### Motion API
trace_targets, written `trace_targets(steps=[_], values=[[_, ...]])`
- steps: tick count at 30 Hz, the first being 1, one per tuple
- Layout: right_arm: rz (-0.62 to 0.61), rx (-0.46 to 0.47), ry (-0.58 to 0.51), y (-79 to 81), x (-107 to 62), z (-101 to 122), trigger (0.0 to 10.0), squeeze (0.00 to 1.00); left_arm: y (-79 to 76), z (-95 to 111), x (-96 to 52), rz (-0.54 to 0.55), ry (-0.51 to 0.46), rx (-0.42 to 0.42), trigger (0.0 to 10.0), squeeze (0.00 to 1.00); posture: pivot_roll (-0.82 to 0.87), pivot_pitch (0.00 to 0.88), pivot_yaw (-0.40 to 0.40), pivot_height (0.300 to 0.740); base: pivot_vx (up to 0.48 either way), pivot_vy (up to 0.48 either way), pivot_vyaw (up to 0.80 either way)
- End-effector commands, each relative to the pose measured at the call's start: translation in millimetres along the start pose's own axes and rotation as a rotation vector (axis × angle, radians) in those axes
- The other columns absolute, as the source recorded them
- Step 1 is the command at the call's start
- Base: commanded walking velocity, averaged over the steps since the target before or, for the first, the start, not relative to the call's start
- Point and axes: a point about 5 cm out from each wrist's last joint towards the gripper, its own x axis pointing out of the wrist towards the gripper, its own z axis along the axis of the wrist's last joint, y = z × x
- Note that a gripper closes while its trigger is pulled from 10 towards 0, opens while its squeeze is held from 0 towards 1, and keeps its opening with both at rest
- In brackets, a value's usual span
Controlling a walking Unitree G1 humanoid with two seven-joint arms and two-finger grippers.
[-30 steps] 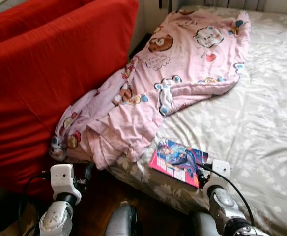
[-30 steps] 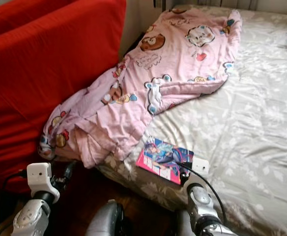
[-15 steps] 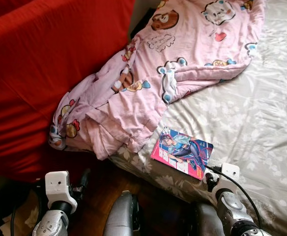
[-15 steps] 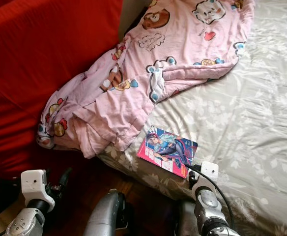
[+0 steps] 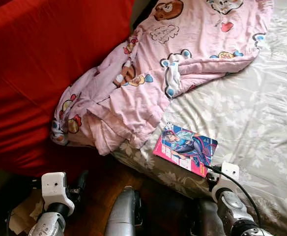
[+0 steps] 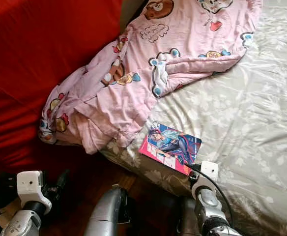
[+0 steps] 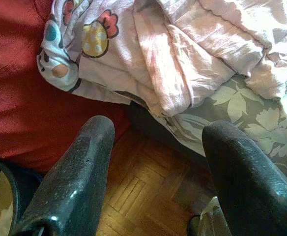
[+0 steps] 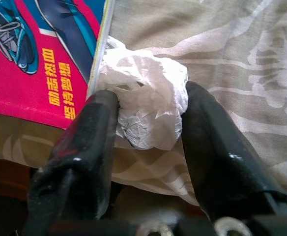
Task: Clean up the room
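My right gripper (image 8: 151, 96) is open around a crumpled white tissue (image 8: 146, 78), right at the bed's front edge. It is beside the corner of a pink and blue comic book (image 5: 185, 148) that lies flat on the grey floral sheet (image 5: 251, 113). A rumpled pink cartoon-print blanket (image 5: 148, 73) trails from the bed down over its left edge. My left gripper (image 7: 156, 132) is open and holds nothing. It hangs high over the wooden floor (image 7: 148, 196), just short of the blanket's hanging end.
A large red cushioned piece (image 5: 30, 73) stands to the left of the bed, and the blanket leans against it. A narrow strip of parquet floor (image 5: 99, 177) runs between it and the bed. Crumpled brown paper (image 5: 20, 219) lies at the lower left.
The whole view has tilted down and shifted as the camera moved. Both arms hold much the same pose, and the right gripper stays beside the book's corner.
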Motion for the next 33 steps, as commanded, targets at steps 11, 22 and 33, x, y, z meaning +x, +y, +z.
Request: trace_targets(steps=[11, 22, 33], values=[[0.02, 0.009, 0.025, 3.0, -2.7, -11, 0.0, 0.0, 8.0, -3, -5.5, 0.035, 0.033, 0.012, 10.0, 0.0, 0.21, 0.31, 0.164, 0.646, 0.0, 0.0, 0.0], [0.013, 0.001, 0.017, -0.7, -3.1, -11, 0.0, 0.0, 6.8, -14, -1.5, 0.047, 0.057, 0.003, 10.0, 0.0, 0.18, 0.278, 0.141, 0.646, 0.0, 0.0, 0.0], [0.032, -0.038, -0.122, -20.5, -8.9, -6, 0.0, 0.0, 2.0, -51, 10.2, 0.119, 0.138, -0.046, 10.0, 0.0, 0.05, 0.111, 0.03, 0.646, 0.0, 0.0, 0.0]])
